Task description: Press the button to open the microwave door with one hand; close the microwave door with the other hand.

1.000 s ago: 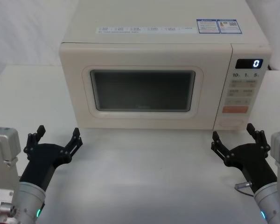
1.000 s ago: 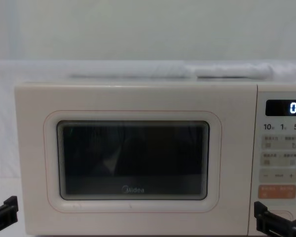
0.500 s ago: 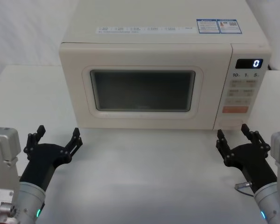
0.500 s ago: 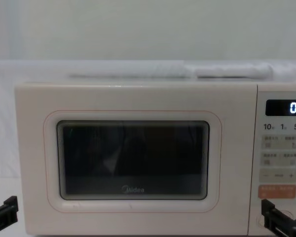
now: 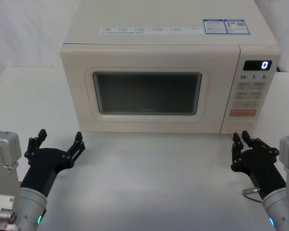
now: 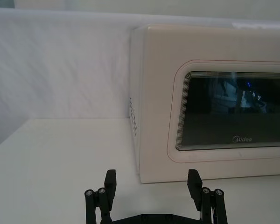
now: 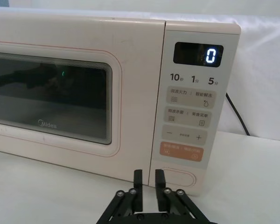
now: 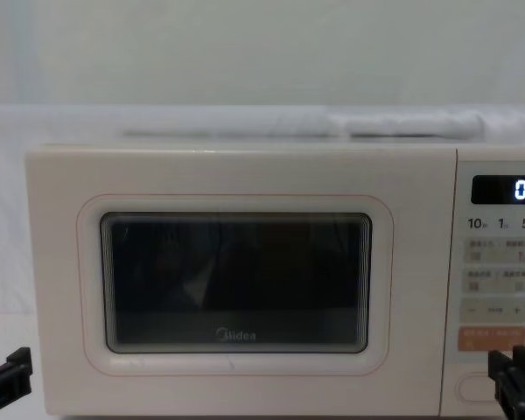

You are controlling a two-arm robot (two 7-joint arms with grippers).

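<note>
Button (image 7: 176, 178) shows beyond the nearly closed right end effector (image 7: 147, 179).

The microwave (image 7: 130, 84) stands on a white table (image 7: 252, 182) with its door (image 7: 74, 88) shut flush against the body. At three o'clock from the door sits the control panel, where the black display (image 7: 198, 53) reads "0". Below the orange key (image 7: 181, 151) lies the button (image 7: 177, 178), at six o'clock on the panel. The right gripper (image 7: 148, 179) rises directly before the button's near end, its two fingers (image 7: 137, 186) almost together with only a narrow slit between them. A black cord (image 7: 236, 115) trails behind the oven.
</note>
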